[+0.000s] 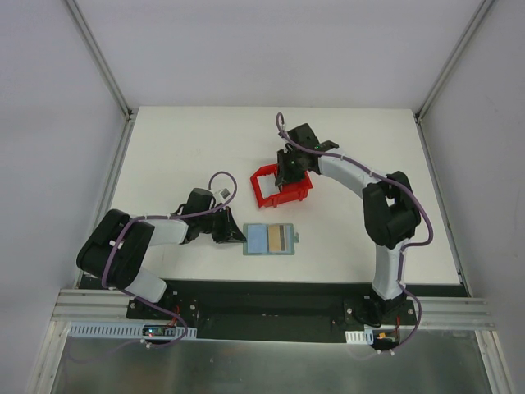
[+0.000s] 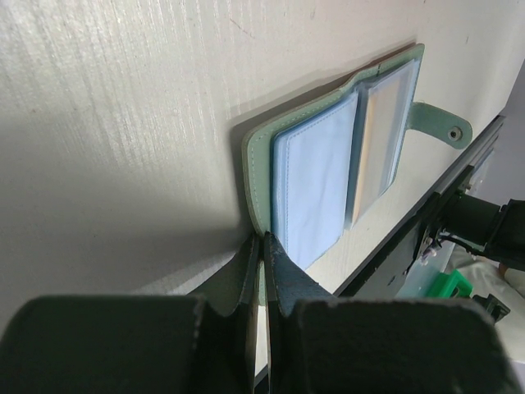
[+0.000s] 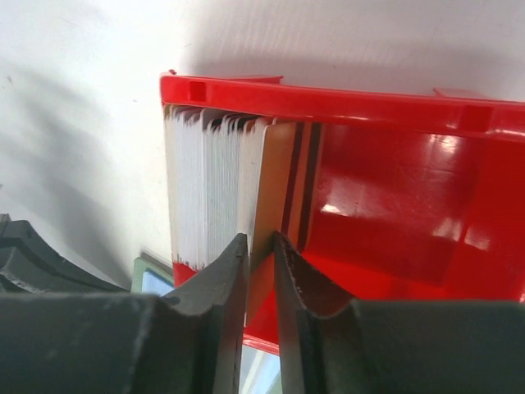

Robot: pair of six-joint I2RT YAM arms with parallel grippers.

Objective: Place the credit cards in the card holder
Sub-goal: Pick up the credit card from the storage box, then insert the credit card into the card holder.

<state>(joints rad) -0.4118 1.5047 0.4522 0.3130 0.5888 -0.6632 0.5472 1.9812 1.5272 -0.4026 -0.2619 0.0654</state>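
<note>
Picking a card, insertion not yet begun. The right gripper (image 3: 261, 246) is down in the red plastic bin (image 3: 385, 103), jaws on either face of an orange-gold card with dark stripes (image 3: 275, 164). That card is the end one of a row of thin white cards (image 3: 205, 180) standing on edge at the bin's left side. The jaws are still closing, so I read it as not yet clamped on that one card. It sits level with its neighbours, so probably not lifted yet.

The left gripper (image 2: 262, 246) is clenched on the left cover edge of the grey-green folding wallet (image 2: 256, 172), pinning it open flat on the white table top (image 1: 164, 164). Its pale blue plastic sleeves (image 2: 316, 180) face up and the snap tab (image 2: 449, 131) lies out to the right. From above, the wallet sits just near of the bin, between the two arms. Its right half shows an orange-brown tint that may be a card already in; can't confirm.

Next move, as I judge it:
- Finish closing, then pull straight up so the adjacent white card doesn't drag along.
- Carry the card to the wallet and tilt it near flat.
- Feed the leading edge into a sleeve mouth; which side the sleeves open on isn't clear.
- Left arm holds its grip, otherwise the wallet slides or folds shut.
</note>
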